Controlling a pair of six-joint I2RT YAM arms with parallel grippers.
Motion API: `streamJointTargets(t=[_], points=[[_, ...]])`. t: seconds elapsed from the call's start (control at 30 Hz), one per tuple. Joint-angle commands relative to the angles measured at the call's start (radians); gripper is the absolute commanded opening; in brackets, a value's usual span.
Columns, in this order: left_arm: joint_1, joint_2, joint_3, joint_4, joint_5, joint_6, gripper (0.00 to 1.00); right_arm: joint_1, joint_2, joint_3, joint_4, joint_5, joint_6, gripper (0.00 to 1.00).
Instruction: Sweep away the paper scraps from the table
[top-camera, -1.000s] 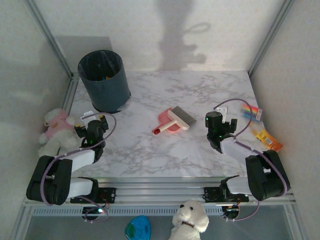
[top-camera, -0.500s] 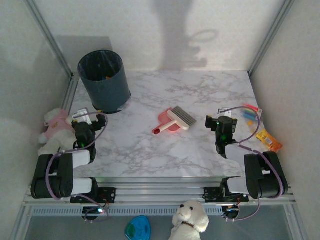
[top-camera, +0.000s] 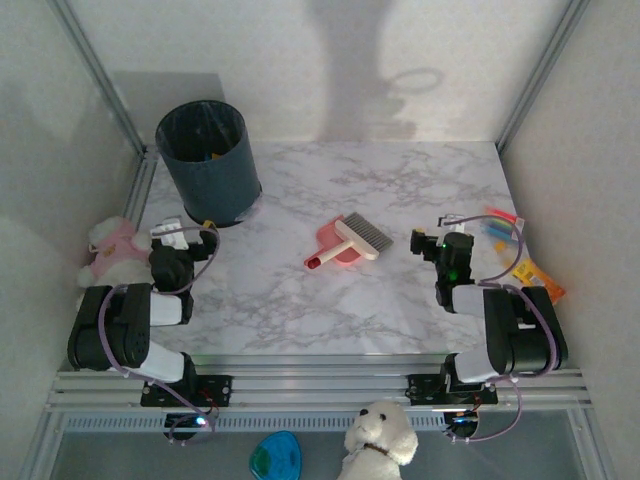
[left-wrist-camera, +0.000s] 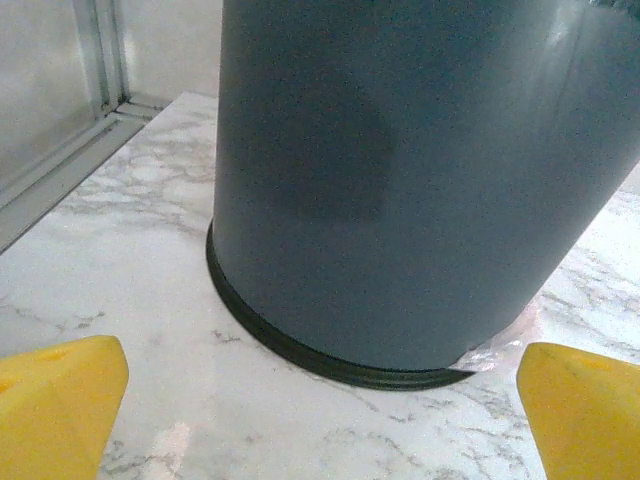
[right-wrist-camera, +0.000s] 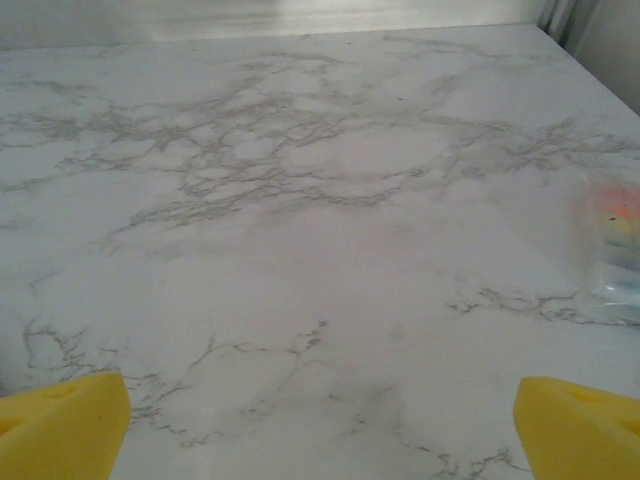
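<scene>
The white marble table (top-camera: 400, 180) carries a pink dustpan (top-camera: 326, 246) with a grey-bristled brush (top-camera: 362, 236) lying across it, near the middle. A dark grey bin (top-camera: 212, 180) stands at the back left, and small orange paper scraps (top-camera: 213, 155) show inside it. My left gripper (top-camera: 176, 240) is at the left edge, open and empty, facing the bin's base (left-wrist-camera: 330, 350). Its yellow fingertips (left-wrist-camera: 60, 400) stand wide apart. My right gripper (top-camera: 443, 242) rests low at the right, open over bare marble (right-wrist-camera: 320, 300).
Striped packets (top-camera: 500, 222) and an orange packet (top-camera: 535, 275) lie by the right edge, and one packet (right-wrist-camera: 612, 240) shows blurred in the right wrist view. A pink plush toy (top-camera: 110, 255) sits outside the left rail. A white plush toy (top-camera: 380, 435) sits below the near rail.
Both arms have turned at the wrist. The left gripper has swung to face the bin and the right one has turned over nearly the same spot. The jaws stayed open.
</scene>
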Motion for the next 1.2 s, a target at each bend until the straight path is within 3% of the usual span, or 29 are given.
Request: streamJointTargets(t=[0.0,0.17,0.2,0.43,1.17], points=[[0.007,0.005,-0.009,0.064,0.035,0.011,0.99,-0.006,0.037,-0.012,0.087,-0.026,-0.017,0.99],[-0.014,0.068,-0.05,0.201,0.022,0.029,0.99,-0.005,0.089,-0.017,0.139,-0.035,-0.019,0.99],[-0.014,0.048,-0.036,0.137,0.015,0.032,1.0,-0.006,0.094,-0.016,0.143,-0.036,-0.022,0.99],[-0.053,0.055,-0.016,0.107,-0.147,0.017,0.99,-0.01,0.097,0.025,0.068,-0.034,-0.016,0.99],[-0.058,0.054,-0.015,0.105,-0.156,0.021,0.99,-0.011,0.096,0.024,0.067,-0.036,-0.016,0.99]])
